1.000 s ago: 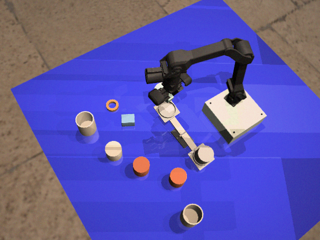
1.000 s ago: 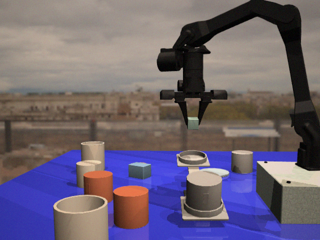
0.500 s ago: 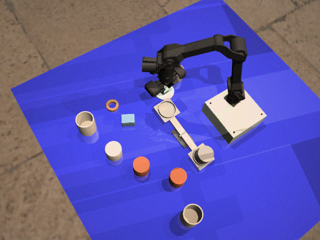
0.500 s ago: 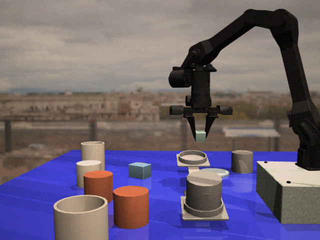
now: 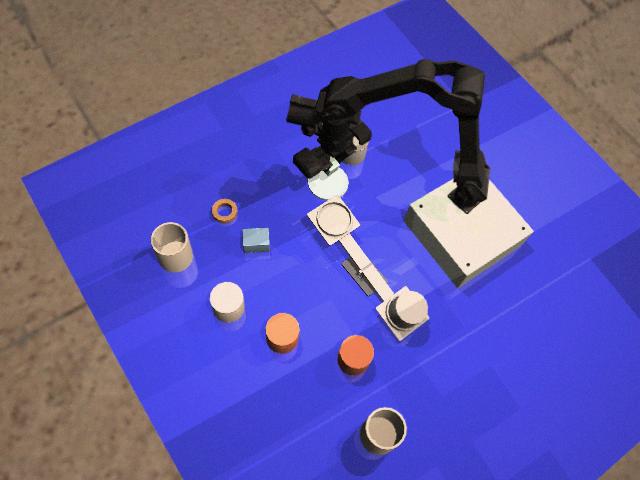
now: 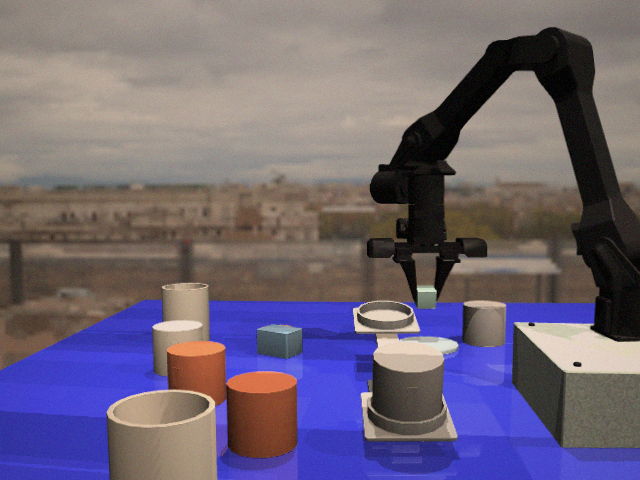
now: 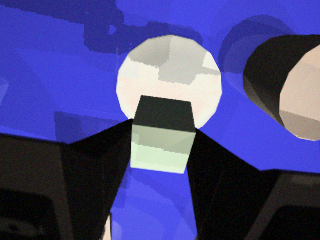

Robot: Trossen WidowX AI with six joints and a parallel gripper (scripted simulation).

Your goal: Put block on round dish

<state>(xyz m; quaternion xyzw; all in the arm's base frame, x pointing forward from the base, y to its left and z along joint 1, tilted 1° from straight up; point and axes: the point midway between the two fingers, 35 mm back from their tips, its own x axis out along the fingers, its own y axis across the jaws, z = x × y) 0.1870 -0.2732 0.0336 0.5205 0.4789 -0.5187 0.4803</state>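
Observation:
My gripper (image 5: 330,166) (image 6: 426,299) (image 7: 161,129) is shut on a small pale green block, held in the air above the round dish (image 5: 328,188) (image 6: 442,345) (image 7: 142,82). In the wrist view the block covers the dish's near edge. One grey-beige cup (image 5: 354,155) (image 6: 484,325) (image 7: 306,95) stands upside down on the table beside the dish, apart from it. The other cup (image 5: 410,308) (image 6: 408,379) stands on the near end of the balance (image 5: 368,262) (image 6: 387,342). The balance's far pan (image 5: 333,219) (image 6: 385,314) is empty.
A blue block (image 5: 256,240) (image 6: 279,341), an orange ring (image 5: 216,211), two orange cylinders (image 5: 282,333) (image 5: 356,354), a white-topped cylinder (image 5: 226,302) and two open beige containers (image 5: 174,258) (image 5: 383,432) stand across the balance from the arm's base (image 5: 467,232) (image 6: 594,403).

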